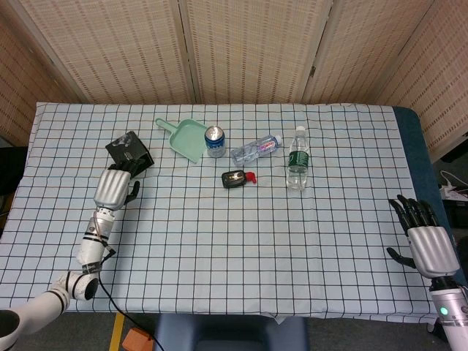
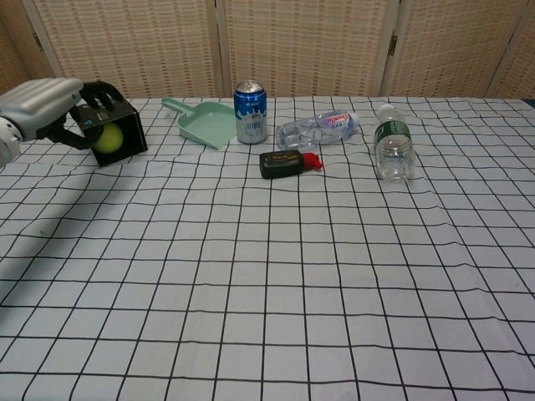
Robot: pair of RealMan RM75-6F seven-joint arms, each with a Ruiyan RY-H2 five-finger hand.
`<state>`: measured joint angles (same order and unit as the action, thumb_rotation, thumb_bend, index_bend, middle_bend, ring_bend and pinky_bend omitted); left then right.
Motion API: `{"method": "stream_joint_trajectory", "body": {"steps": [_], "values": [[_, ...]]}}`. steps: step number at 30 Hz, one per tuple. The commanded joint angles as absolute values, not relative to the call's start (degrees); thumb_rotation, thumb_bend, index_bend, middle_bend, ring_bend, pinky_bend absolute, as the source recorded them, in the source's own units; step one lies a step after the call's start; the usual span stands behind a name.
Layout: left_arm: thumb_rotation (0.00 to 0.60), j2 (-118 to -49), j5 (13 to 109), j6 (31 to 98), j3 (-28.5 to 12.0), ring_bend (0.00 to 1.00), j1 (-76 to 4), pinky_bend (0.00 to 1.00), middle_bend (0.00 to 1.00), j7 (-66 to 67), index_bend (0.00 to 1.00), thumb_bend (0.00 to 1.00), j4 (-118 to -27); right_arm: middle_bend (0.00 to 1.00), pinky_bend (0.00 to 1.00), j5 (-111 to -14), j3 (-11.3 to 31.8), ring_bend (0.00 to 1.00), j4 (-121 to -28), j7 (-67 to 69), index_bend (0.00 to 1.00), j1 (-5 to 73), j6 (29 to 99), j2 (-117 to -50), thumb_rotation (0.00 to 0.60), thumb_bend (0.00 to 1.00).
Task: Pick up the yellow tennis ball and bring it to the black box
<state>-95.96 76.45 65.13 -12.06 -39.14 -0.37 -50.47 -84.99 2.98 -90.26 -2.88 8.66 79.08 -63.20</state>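
The yellow tennis ball [image 2: 107,139] lies at the front face of the black box [image 2: 117,125] at the table's far left; whether it sits inside the box I cannot tell. In the head view the ball is hidden behind my left hand [image 1: 113,189], and only the box [image 1: 130,151] shows. My left hand [image 2: 46,104] hovers just left of the box and holds nothing, its dark fingertips near the box's top edge. My right hand [image 1: 428,240] hovers above the table's right edge, fingers spread and holding nothing.
Behind the middle of the table stand a green dustpan [image 1: 186,139], a blue can [image 1: 214,142], a lying clear bottle [image 1: 256,148] and an upright water bottle [image 1: 297,159]. A small black device with a red tag [image 1: 237,178] lies in front of them.
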Motion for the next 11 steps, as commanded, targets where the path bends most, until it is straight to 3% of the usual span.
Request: {"method": "stream_joint_trajectory", "body": {"steps": [1, 11], "values": [[0.6, -85.92, 84.86, 72.64, -5.61, 0.26, -34.07, 0.35, 0.3, -0.5, 0.25, 0.49, -59.82, 0.0, 0.0, -85.04, 2.94, 0.0, -90.27, -2.87, 0.03, 8.66, 79.03, -63.18, 0.6, 0.11], [0.6, -72.22, 92.43, 77.12, 4.44, 0.24, -26.2, 0.33, 0.29, 2.52, 0.27, 0.46, -70.81, 0.0, 0.0, -84.95, 2.98, 0.0, -90.38, -3.79, 0.03, 8.59, 79.19, -63.32, 0.6, 0.11]]}}
